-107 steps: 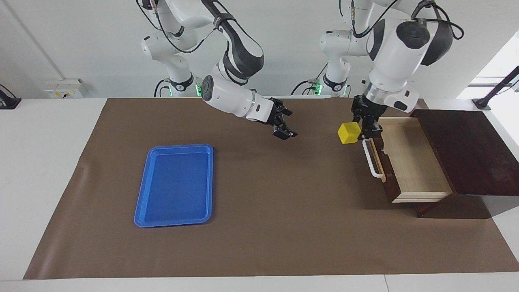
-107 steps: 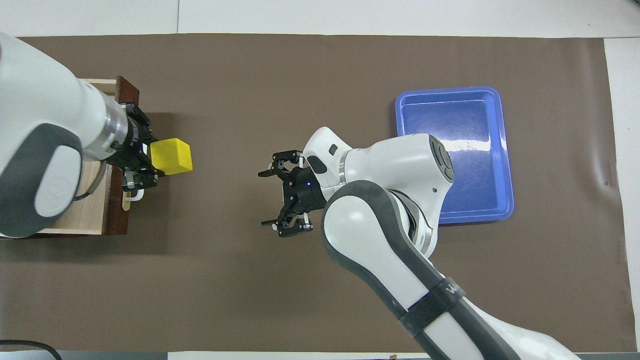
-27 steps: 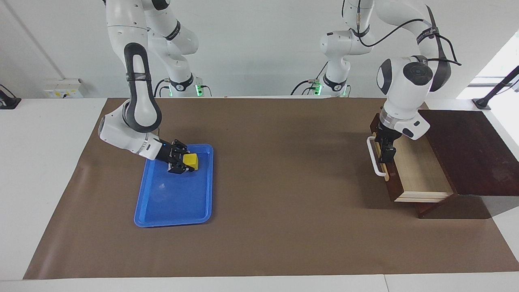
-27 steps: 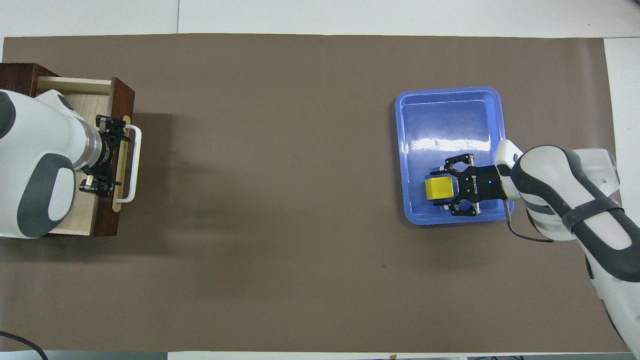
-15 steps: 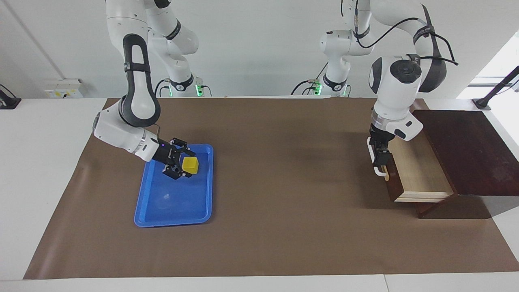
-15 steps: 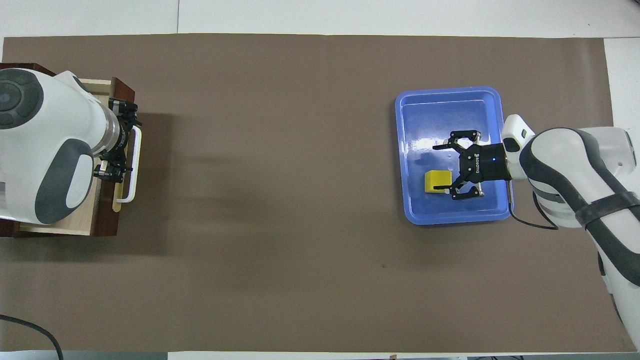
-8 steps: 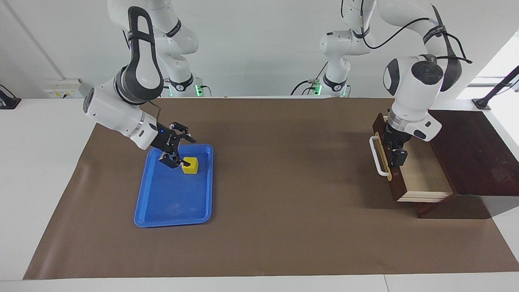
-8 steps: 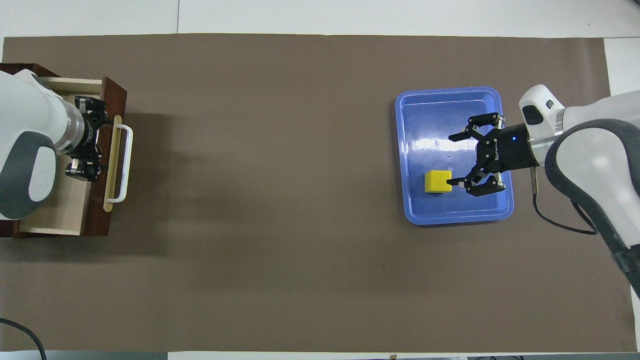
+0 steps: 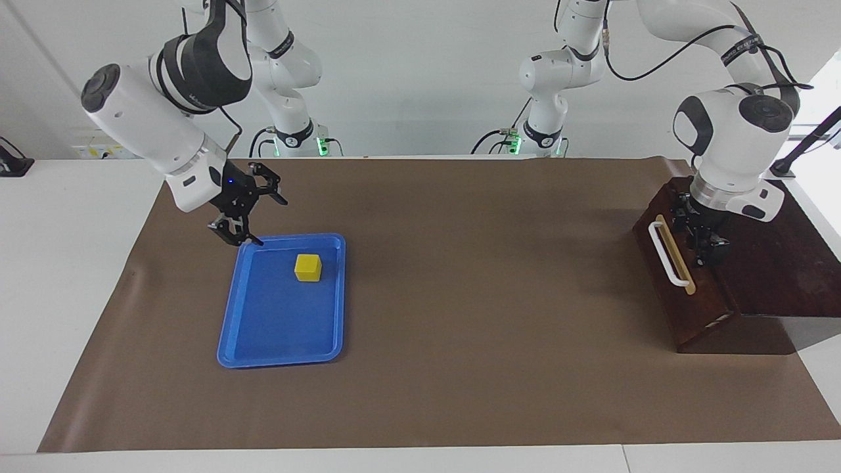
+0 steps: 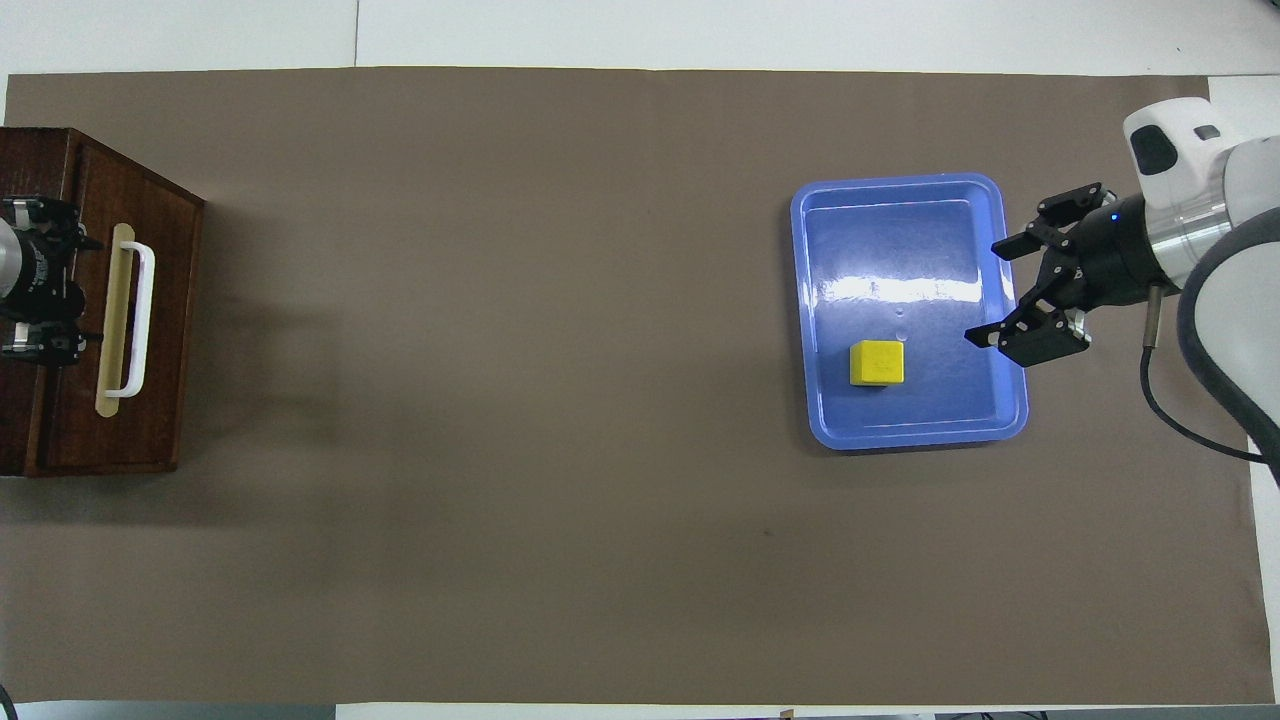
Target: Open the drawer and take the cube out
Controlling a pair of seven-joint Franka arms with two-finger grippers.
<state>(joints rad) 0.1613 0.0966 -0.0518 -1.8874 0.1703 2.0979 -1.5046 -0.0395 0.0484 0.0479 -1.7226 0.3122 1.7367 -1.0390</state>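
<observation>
The yellow cube (image 9: pixel 307 267) (image 10: pixel 877 362) lies free in the blue tray (image 9: pixel 263 341) (image 10: pixel 900 205), in the half nearer the robots. My right gripper (image 9: pixel 253 217) (image 10: pixel 990 292) hangs open and empty over the tray's edge toward the right arm's end, apart from the cube. The drawer (image 9: pixel 677 289) (image 10: pixel 165 300) sits shut, flush in the dark brown box, with its white bar handle (image 9: pixel 663 253) (image 10: pixel 140 320) showing. Over the box's top, just beside the drawer front, my left gripper (image 9: pixel 706 238) (image 10: pixel 45 280) is open and holds nothing.
The dark wooden box (image 9: pixel 775 249) stands at the left arm's end of the brown mat (image 9: pixel 460 263). White table borders the mat on all sides but the robots' side. Between the box and the tray there is only bare mat.
The drawer has slid from partly open to fully shut as the left gripper moved back over the box. The right gripper rose and drew away from the cube, which stays in the tray.
</observation>
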